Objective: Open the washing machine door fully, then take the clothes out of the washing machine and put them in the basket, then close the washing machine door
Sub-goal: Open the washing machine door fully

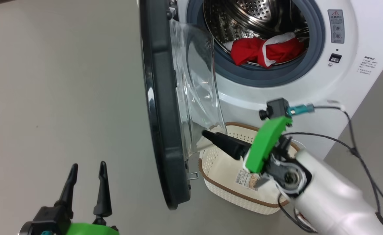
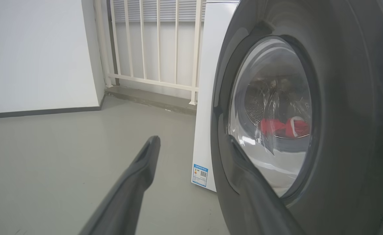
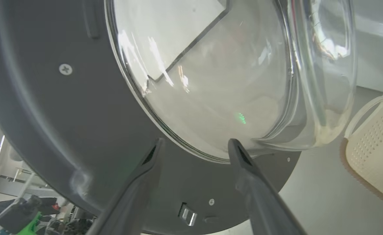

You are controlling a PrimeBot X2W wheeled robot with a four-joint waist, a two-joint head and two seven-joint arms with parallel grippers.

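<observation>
Door (image 1: 163,114) stands open, edge-on down centre frame, its glass bowl facing the washer (image 1: 276,94) at upper right. Clothes (image 1: 263,50) lie in the drum at top of frame, red with white trim. Basket (image 1: 217,184) sits on the floor, lower centre-right, under the drum mouth.

My right gripper (image 3: 196,143): fingers spread wide, holding nothing, tips by the bowl's lower edge; contact I cannot tell. Left gripper (image 1: 87,168): wide, lower left, apart from the door.
</observation>
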